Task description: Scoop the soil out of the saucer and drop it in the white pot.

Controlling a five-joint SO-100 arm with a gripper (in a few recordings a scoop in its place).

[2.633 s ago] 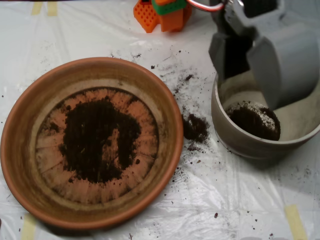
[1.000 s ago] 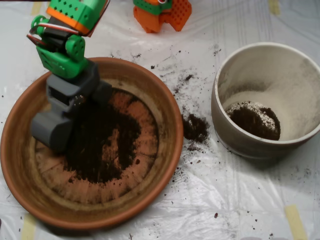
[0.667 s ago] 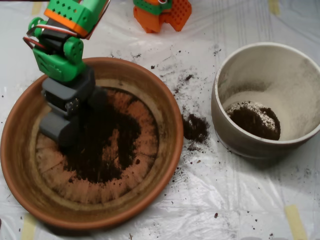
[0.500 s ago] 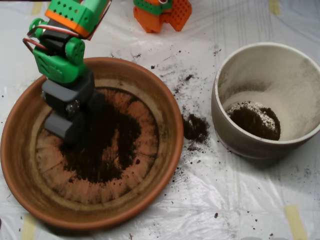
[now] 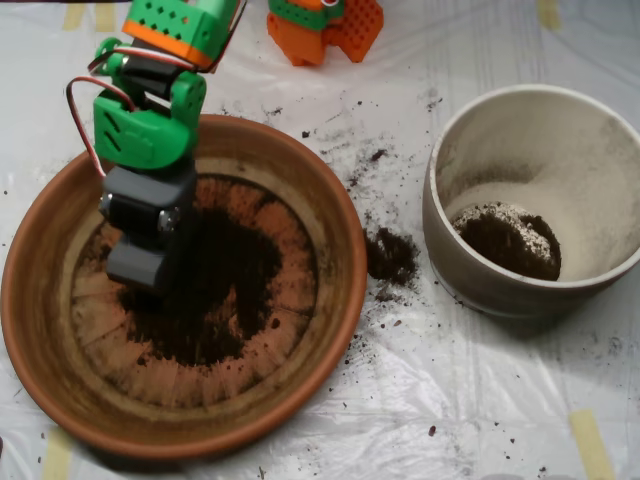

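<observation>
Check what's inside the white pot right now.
The white pot holds one dark clump of soil with pale specks on top, lying against its lower wall. The rest of the inside is dusty and bare. Whatever sits under the clump is covered.

White plastic sheet (image 5: 480, 400) over table, yellow tape strips (image 5: 590, 440) at corners

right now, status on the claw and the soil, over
Claw down in saucer, at left edge of soil. Some soil already in white pot. Spilled clump on sheet between the two. Path clear.
</observation>
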